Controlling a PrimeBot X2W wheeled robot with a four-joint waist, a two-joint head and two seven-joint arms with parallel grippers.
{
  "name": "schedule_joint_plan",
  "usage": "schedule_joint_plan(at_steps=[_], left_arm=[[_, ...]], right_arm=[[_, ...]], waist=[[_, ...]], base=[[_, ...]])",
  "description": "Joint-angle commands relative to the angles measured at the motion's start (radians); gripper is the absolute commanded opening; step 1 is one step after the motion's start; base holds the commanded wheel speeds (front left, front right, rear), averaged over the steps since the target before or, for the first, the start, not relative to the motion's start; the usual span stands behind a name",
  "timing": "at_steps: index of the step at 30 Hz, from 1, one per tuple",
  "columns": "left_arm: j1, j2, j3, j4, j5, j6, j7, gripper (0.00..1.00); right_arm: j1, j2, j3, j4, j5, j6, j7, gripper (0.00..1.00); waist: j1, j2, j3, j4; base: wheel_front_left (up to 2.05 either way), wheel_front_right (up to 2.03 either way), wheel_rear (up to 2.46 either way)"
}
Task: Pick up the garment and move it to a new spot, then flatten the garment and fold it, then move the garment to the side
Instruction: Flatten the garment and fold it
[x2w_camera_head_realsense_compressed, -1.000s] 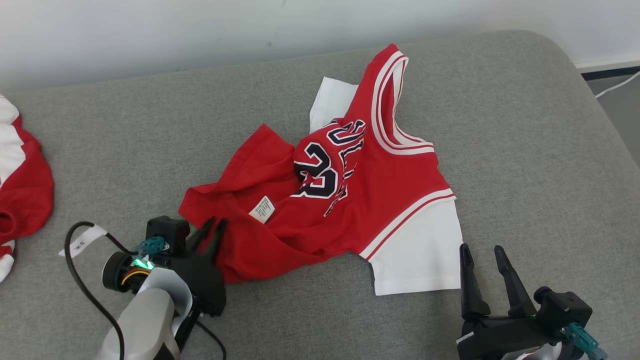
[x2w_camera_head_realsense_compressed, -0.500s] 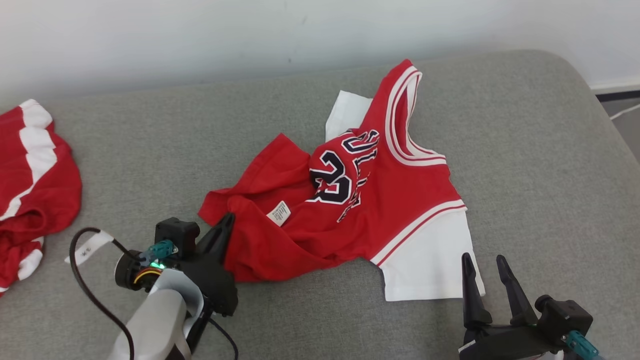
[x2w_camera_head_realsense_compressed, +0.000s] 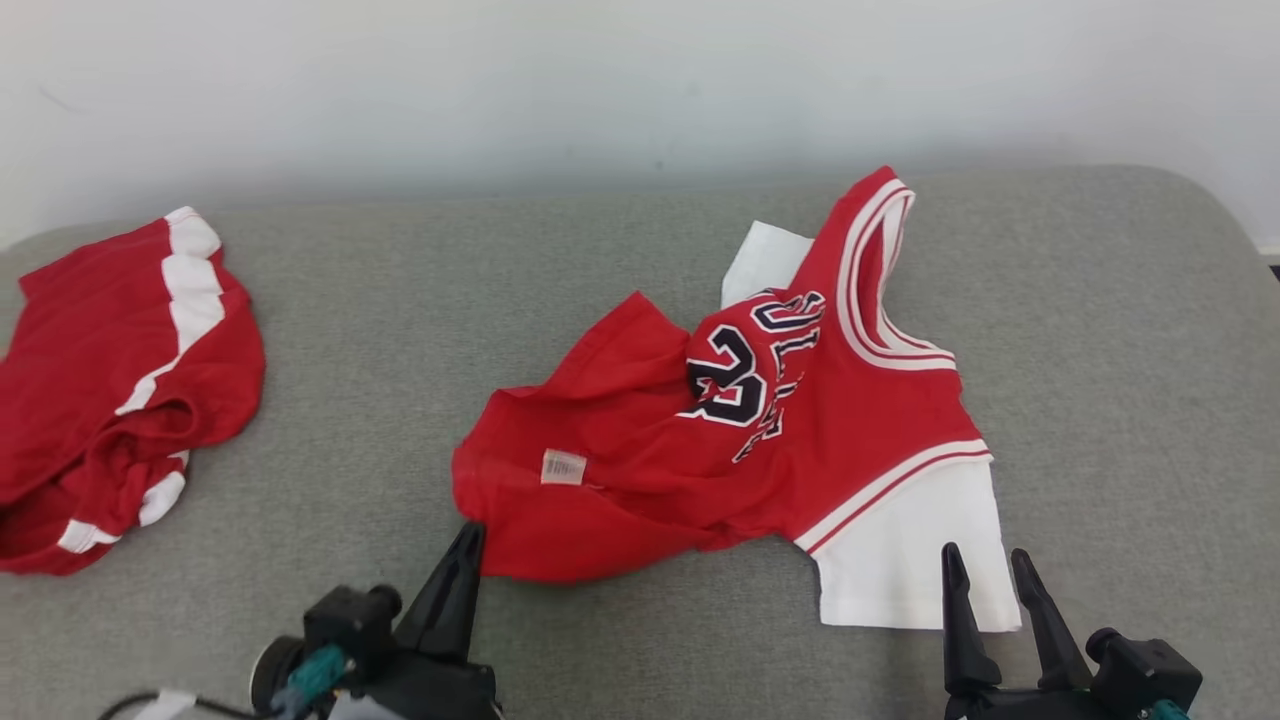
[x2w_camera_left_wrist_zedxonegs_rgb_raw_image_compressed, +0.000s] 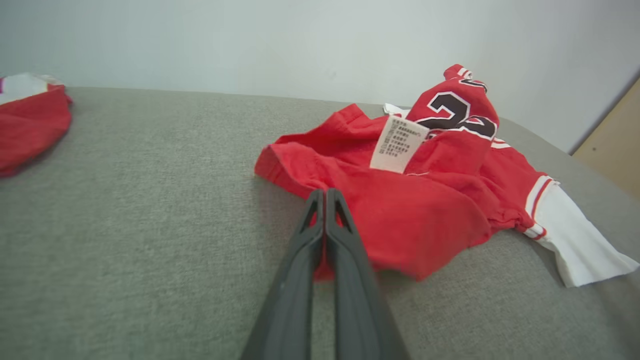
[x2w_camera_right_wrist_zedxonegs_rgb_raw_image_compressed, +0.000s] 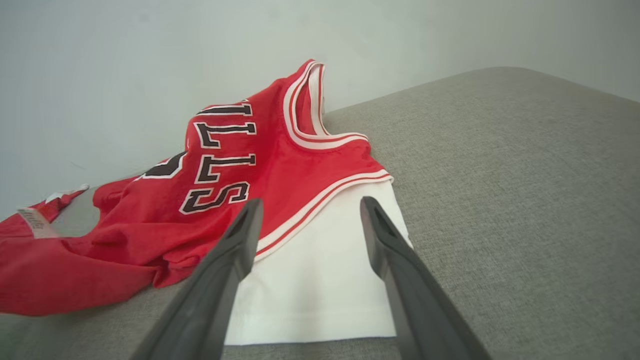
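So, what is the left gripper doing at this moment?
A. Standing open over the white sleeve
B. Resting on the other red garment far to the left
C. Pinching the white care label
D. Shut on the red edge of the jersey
D: in the left wrist view the left gripper has its two fingers pressed together at the near edge of the jersey, with red cloth showing between them.

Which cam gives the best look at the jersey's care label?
Left wrist view: the care label is large and near, with its printed lines visible. Head view shows it small and blurred; right wrist view has it tiny at the far left.
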Motion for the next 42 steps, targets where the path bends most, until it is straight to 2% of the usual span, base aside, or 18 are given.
schedule_joint_plan(at_steps=[1,5,10,11,12,13,24,37,42], left_arm=[[0.041,0.004,0.004,-0.032,0.002,0.006,-0.005,0.00],[0.140,0.011,0.004,-0.133,-0.002,0.016,-0.005,0.00],[0.216,0.004,-0.012,-0.151,-0.015,0.024,-0.005,0.00],[0.226,0.002,-0.013,-0.149,-0.017,0.025,-0.005,0.10],[0.234,0.001,-0.016,-0.147,-0.017,0.027,-0.005,0.40],[0.242,-0.001,-0.016,-0.144,-0.021,0.031,-0.005,1.00],[0.248,0.001,0.001,-0.183,-0.015,0.044,-0.005,1.00],[0.149,0.024,0.019,-0.073,-0.031,0.042,0.015,1.00],[0.139,0.023,0.019,-0.025,-0.038,0.049,0.022,1.00]], right_arm=[[0.019,0.001,-0.003,-0.002,-0.011,0.000,-0.002,1.00],[0.021,0.000,-0.008,0.001,-0.014,0.000,-0.002,1.00],[0.027,0.000,-0.007,0.010,-0.019,0.000,-0.002,1.00],[0.029,0.000,-0.006,0.011,-0.020,0.000,-0.002,1.00],[0.031,0.000,-0.008,0.012,-0.021,0.000,-0.002,1.00],[0.033,0.000,-0.008,0.013,-0.022,0.000,-0.002,1.00],[0.030,0.000,-0.006,0.018,-0.022,0.000,-0.001,1.00],[-0.006,0.000,0.004,0.035,-0.008,0.000,-0.001,1.00],[-0.011,0.000,-0.003,0.039,-0.005,0.000,-0.001,1.00]], waist=[[0.0002,-0.0001,-0.010,0.027],[0.0002,-0.0001,-0.015,0.060],[0.0002,-0.0001,-0.023,0.093],[0.0002,-0.0001,-0.025,0.098],[0.0002,-0.0001,-0.027,0.103],[0.0002,-0.0001,-0.029,0.106],[0.0002,-0.0001,-0.027,0.114],[0.0002,-0.0001,0.013,0.015],[0.0002,-0.0001,0.020,-0.004]], base=[[0.00,0.00,0.00],[0.00,0.00,0.00],[0.00,0.00,0.00],[0.00,0.00,0.00],[0.00,0.00,0.00],[0.00,0.00,0.00],[0.00,0.00,0.00],[0.00,0.00,0.00],[0.00,0.00,0.00]])
